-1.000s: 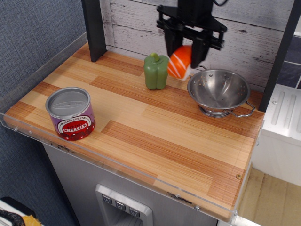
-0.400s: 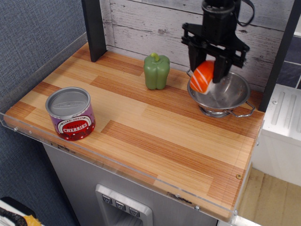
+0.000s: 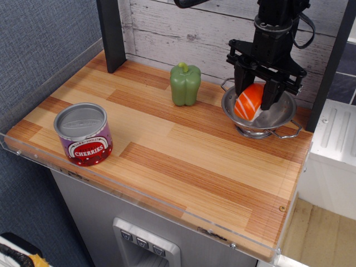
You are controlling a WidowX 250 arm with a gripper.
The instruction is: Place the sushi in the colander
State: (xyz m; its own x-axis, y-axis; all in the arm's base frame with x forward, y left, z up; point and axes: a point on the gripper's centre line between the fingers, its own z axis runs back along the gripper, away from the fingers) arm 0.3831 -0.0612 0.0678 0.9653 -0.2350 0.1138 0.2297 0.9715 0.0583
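The sushi (image 3: 249, 102), orange with white stripes over a white base, is held between the black fingers of my gripper (image 3: 255, 95). The gripper is shut on it and hangs low over the colander (image 3: 278, 118), with the sushi down inside the bowl's rim. I cannot tell whether the sushi touches the bowl's bottom. The colander is a shiny steel bowl with wire loop handles, standing at the back right of the wooden counter.
A green bell pepper (image 3: 185, 83) stands left of the colander near the back wall. A cherries tin can (image 3: 83, 133) stands at the front left. A dark post (image 3: 112, 33) rises at the back left. The counter's right edge (image 3: 303, 167) is close to the colander.
My gripper has carried the sushi to the right from beside the pepper to over the colander, and has lowered it into the bowl.
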